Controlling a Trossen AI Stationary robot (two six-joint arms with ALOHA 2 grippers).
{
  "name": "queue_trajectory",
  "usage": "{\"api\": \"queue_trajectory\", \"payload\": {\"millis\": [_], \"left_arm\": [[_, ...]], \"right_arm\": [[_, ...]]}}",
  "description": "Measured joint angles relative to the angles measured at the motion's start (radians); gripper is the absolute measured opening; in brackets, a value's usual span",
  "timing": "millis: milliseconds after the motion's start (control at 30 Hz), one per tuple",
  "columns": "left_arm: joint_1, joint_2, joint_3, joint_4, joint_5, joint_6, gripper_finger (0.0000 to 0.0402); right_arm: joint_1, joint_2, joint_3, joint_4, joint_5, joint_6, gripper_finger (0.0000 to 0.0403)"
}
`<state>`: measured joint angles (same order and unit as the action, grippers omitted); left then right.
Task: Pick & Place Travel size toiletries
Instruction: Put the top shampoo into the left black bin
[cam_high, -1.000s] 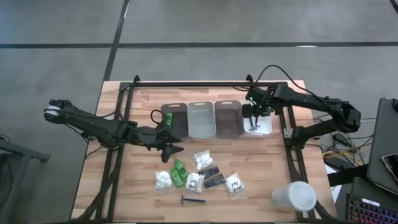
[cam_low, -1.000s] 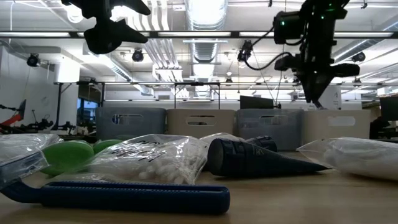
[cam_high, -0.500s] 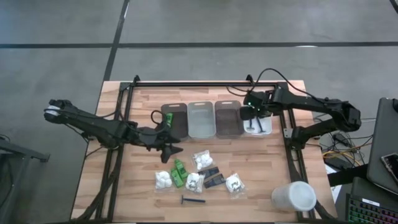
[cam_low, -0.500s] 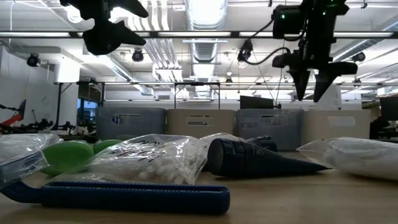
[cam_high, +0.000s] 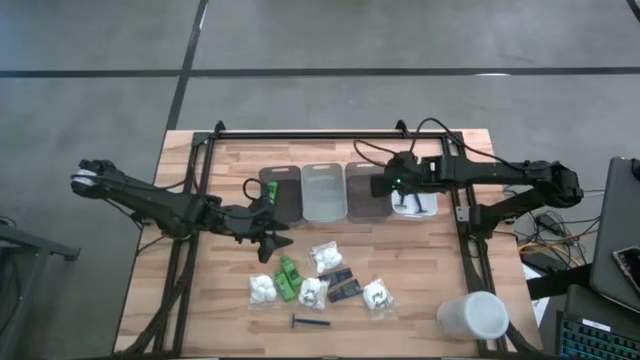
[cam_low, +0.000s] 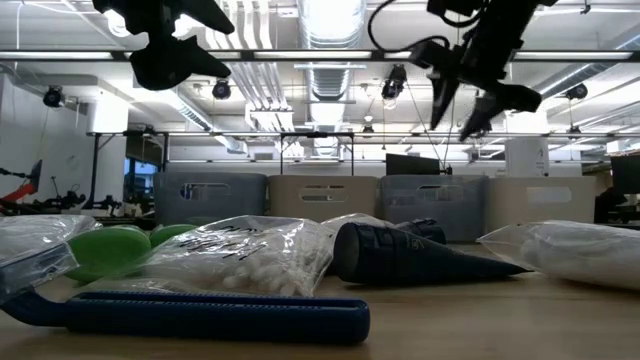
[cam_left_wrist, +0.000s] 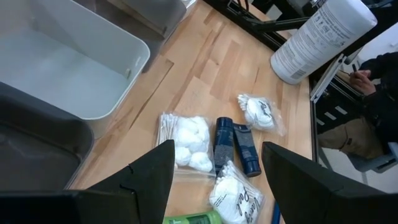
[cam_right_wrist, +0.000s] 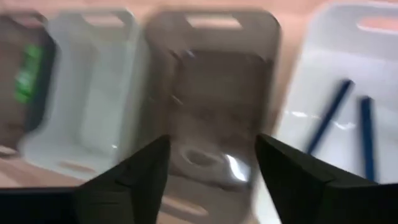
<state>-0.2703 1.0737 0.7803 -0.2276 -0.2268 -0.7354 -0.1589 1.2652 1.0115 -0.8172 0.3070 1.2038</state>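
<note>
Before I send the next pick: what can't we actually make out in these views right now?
- Right wrist view: motion blur. The two blue sticks in the white bin and a green thing in the far bin cannot be identified.
- High view: the right gripper covers part of the white bin.
- Low view: the packets hide the bins' lower walls; their insides are unseen.
- Left wrist view: the green bottle is cut off by the edge.

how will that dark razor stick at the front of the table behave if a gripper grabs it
The razor stick looks straight and stiff, so it probably won't flop. It is thin and lies flat on the table, so probably light, and fingers may struggle to get under it.
</note>
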Motion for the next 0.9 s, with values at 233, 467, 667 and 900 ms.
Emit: {"api": "queue_trajectory", "payload": {"millis": [233,467,667,900], "left_arm": [[-0.002,0.0,0.0,0.0,0.042,0.002,0.0245],[-0.002,0.0,0.0,-0.009,0.053,0.003,0.0245],[-0.002,-0.001,0.0,-0.011,0.052,0.011,0.0245],[-0.001,-0.006,0.0,-0.012,0.045,0.029,0.0245]], "right_arm": [[0.011,-0.001,0.026,0.069,0.085,0.021,0.0136],[0.011,-0.002,0.094,0.069,0.122,-0.008,0.0124],[0.017,-0.002,0.122,0.069,0.217,0.004,0.0065],[0.017,-0.002,0.123,0.076,0.219,-0.017,0.0139]]}}
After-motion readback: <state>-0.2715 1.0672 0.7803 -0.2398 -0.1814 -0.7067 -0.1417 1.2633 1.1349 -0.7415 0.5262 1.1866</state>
